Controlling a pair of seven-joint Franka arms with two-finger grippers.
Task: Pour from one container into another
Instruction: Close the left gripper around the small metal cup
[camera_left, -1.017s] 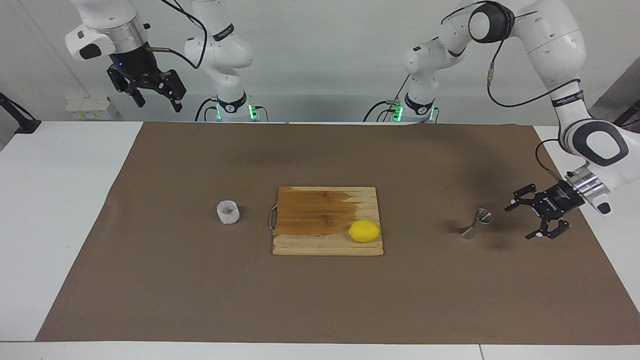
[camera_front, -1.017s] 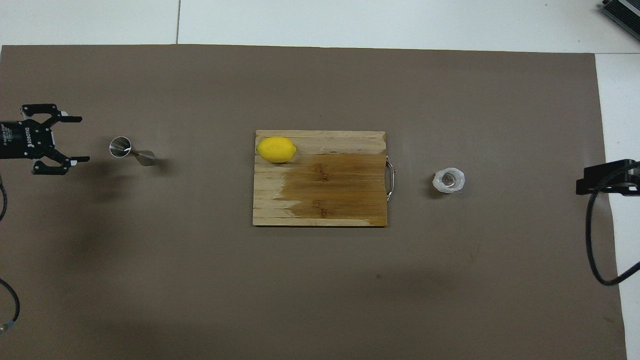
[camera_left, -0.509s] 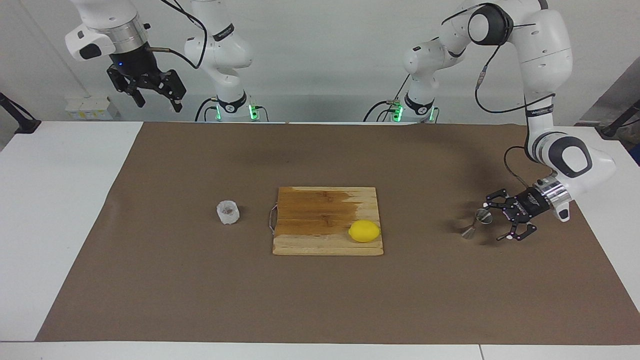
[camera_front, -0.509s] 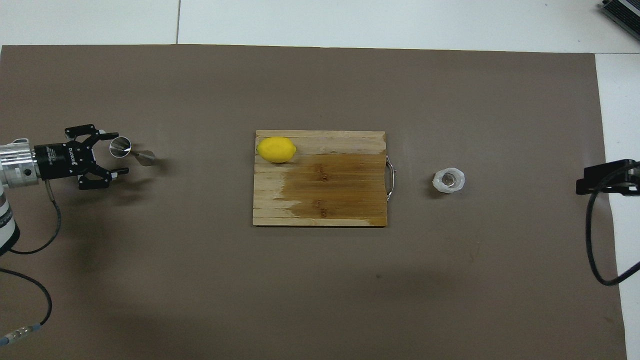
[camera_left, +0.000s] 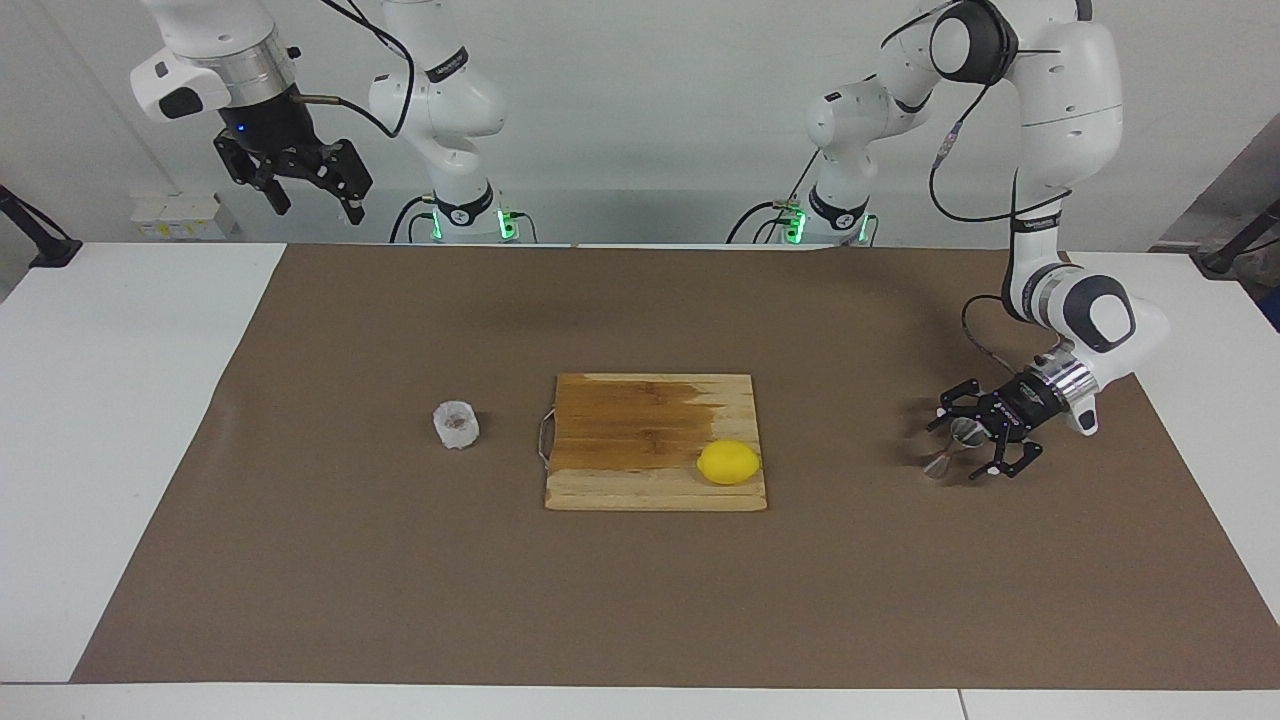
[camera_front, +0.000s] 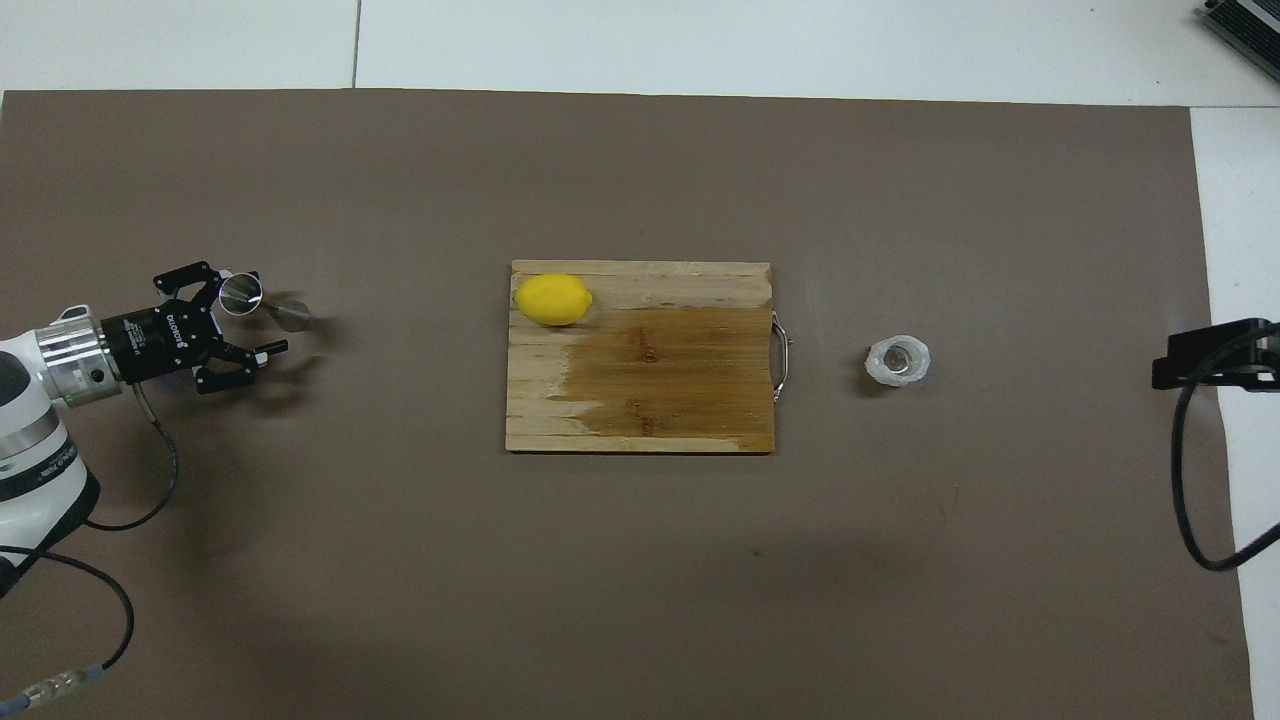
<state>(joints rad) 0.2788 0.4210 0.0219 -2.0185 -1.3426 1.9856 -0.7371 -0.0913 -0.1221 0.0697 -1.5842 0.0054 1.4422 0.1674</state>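
The steel hourglass jigger (camera_left: 949, 449) (camera_front: 262, 304) stands upright on the brown mat toward the left arm's end. My left gripper (camera_left: 952, 452) (camera_front: 266, 311) is low at the mat and open, with one finger on each side of the jigger; I cannot tell whether they touch it. The translucent whitish cup (camera_left: 456, 424) (camera_front: 898, 361), brownish inside, stands upright and alone on the mat toward the right arm's end. My right gripper (camera_left: 318, 212) waits high up, open and holding nothing, over the right arm's end of the table.
A wooden cutting board (camera_left: 640, 420) (camera_front: 650, 380) with a metal handle lies mid-mat between cup and jigger. A yellow lemon (camera_left: 729, 462) (camera_front: 552, 299) rests on the board's corner farthest from the robots, on the jigger's side. Bare white tabletop (camera_left: 120, 400) borders the mat.
My left gripper has dropped lower and slid in toward the jigger, from well beside it to straddling it. Its jaws stayed open. The right arm, cup and lemon have not moved.
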